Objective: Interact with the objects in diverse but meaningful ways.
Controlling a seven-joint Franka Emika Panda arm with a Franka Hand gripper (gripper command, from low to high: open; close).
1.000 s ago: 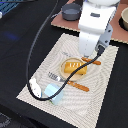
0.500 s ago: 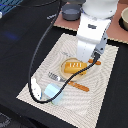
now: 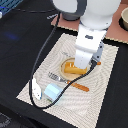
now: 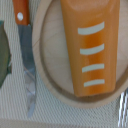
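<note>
Setting: dark worktop carrying a pale woven mat; the white arm stands over the middle of the mat
Far left of the mat: white oblong piece near the mat's near corner on the exterior view's left, with the pale blue-and-white carton just beside it
Left of centre: a fork lies on the mat between the carton and the plate
Centre: tan round plate with the orange bread loaf lying flat on it, its pale slashes facing up; the wrist view looks straight down on it
Beside the plate: an orange-handled knife lies on the mat just off the plate's rim, apart from the loaf
Tool: hidden behind the arm in the exterior view and out of the wrist view, so I cannot tell whether its fingers are spread or pressed together; nothing shows it pinching anything
Step in hand, as I judge it: the arm hangs above the loaf, so a grasp of the loaf looks likely
Doing it well: centre over the loaf's middle, turn the fingers so that they close across its narrow width rather than along its length, and come straight down
Care: keep the fingertips inside the plate's raised rim, clear of the knife, and stop short of pressing into the plate
Lift: squeeze gently, since the loaf looks smooth and may slip or tilt if gripped near one end
</note>
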